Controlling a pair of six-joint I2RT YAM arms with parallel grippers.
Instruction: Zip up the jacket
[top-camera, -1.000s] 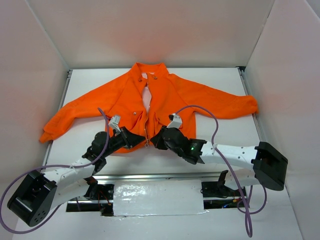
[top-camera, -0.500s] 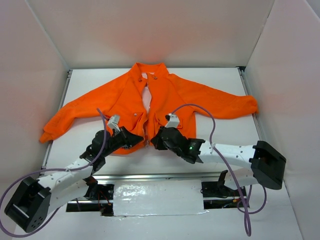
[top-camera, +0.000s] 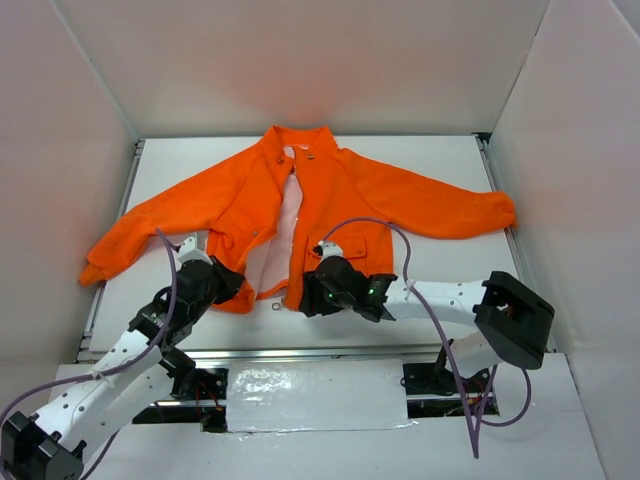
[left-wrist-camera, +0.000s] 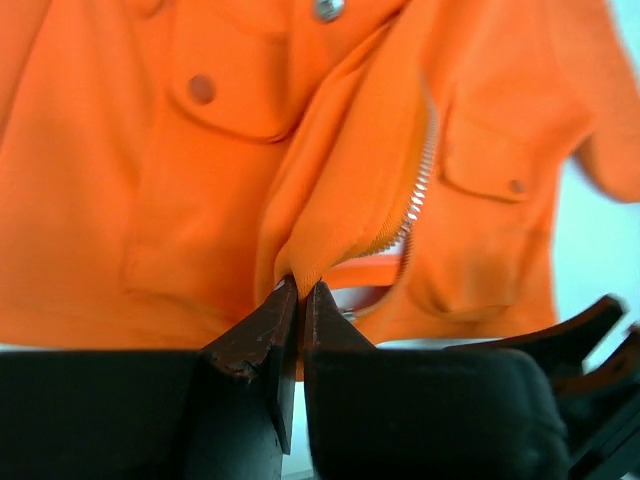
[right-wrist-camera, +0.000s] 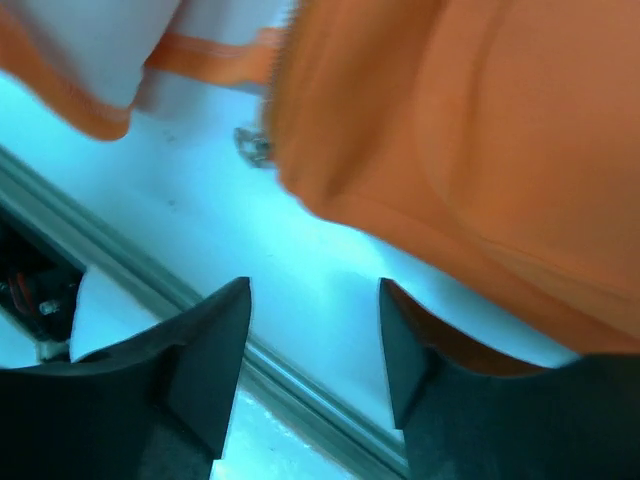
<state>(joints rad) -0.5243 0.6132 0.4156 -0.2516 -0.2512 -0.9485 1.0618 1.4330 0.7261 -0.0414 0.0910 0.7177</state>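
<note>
The orange jacket (top-camera: 345, 190) lies flat on the white table with its collar to the far side and its front spread open at the bottom, showing pale lining (top-camera: 268, 250). My left gripper (top-camera: 226, 281) is shut on the bottom corner of the jacket's left front panel (left-wrist-camera: 330, 210), with fabric pinched between the tips (left-wrist-camera: 300, 287). The zipper teeth (left-wrist-camera: 420, 180) run along the other panel's edge. My right gripper (top-camera: 305, 298) is open just below the right panel's hem (right-wrist-camera: 450, 140), with only table between its fingers (right-wrist-camera: 312, 300). A small metal zipper piece (right-wrist-camera: 252, 146) sits by that hem.
White walls (top-camera: 90, 90) enclose the table on three sides. A metal rail (top-camera: 300, 352) runs along the near edge, close under both grippers. Purple cables (top-camera: 400, 250) loop over the arms. Both sleeves (top-camera: 470, 212) stretch out sideways.
My right gripper has opened. The left arm has pulled its panel corner to the left, spreading the front and baring the lining.
</note>
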